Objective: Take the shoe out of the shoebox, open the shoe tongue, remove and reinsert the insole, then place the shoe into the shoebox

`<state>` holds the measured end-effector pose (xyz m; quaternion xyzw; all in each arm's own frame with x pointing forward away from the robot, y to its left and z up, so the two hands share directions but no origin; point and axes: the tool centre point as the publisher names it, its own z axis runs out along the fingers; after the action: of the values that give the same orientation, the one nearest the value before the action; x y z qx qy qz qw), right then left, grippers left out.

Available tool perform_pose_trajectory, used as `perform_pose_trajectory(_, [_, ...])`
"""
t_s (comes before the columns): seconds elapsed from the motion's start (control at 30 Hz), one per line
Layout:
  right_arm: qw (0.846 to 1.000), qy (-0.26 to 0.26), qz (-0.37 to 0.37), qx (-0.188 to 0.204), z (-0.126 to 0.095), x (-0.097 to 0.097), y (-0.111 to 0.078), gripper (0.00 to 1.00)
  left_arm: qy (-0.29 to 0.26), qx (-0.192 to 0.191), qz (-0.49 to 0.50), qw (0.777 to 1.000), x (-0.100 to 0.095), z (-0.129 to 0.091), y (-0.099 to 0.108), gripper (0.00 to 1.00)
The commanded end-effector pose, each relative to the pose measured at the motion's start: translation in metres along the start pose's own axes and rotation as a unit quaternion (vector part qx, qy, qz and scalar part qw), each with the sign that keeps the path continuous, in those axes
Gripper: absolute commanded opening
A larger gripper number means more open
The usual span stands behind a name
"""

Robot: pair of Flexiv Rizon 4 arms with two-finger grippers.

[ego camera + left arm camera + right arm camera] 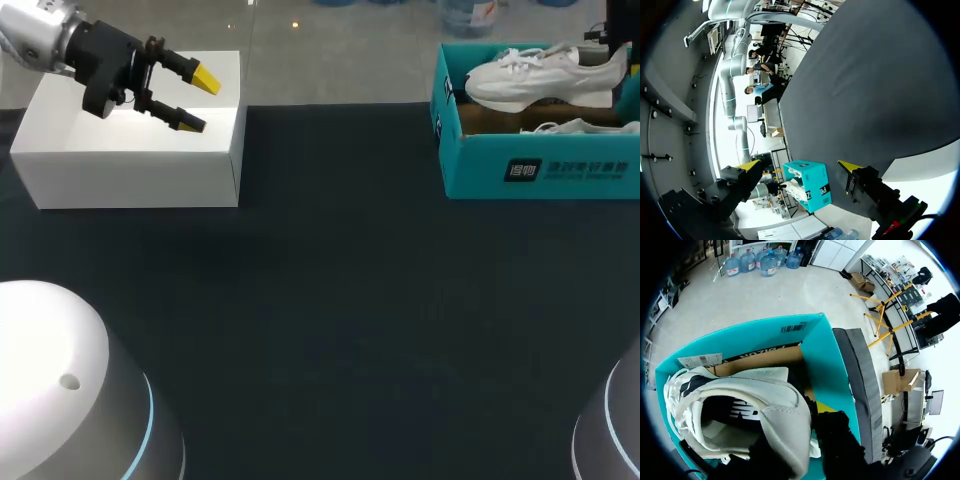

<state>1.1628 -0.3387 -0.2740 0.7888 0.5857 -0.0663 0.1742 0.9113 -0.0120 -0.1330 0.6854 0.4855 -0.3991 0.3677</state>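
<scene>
Left gripper [197, 100] is idle at the far left of the table [330, 300], hovering over the white box [130, 155]. Fingers are spread wide with nothing between them, both yellow tips showing. In the left wrist view it looks across the dark tabletop, with the shoebox well ahead of its spread tips.

The teal shoebox [540, 165] sits at the far right of the table, lid off and open side up. The white shoe [535, 75] is raised above the box rim, held upright lengthwise, toe towards the box's left end, heel at the right edge of the head view. A second white shoe [585, 127] lies low inside the box under it, only its laces and upper showing above the front wall.

Right gripper [800, 432] is at the heel of the raised shoe and clamped on it. The dark fingers stand either side of the grey heel collar and press against it. Only one yellow tip shows, on the outer side towards the box wall; the other is hidden by the heel. The shoe's opening faces the right wrist camera, with the dark lining visible.
</scene>
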Motion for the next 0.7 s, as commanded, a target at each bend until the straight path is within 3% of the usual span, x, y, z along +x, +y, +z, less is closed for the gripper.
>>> perform_pose_trajectory(0.03, [1.0,-0.001,0.0,0.004,0.014,0.003,0.011,0.0,0.001,0.0,0.0,1.0,-0.001,0.0,-0.001,1.0])
perform_pose_trajectory(0.7, [0.999,-0.011,0.003,0.035,0.079,0.021,0.007,0.0,0.001,0.0,0.0,1.0,-0.001,0.0,-0.001,1.0])
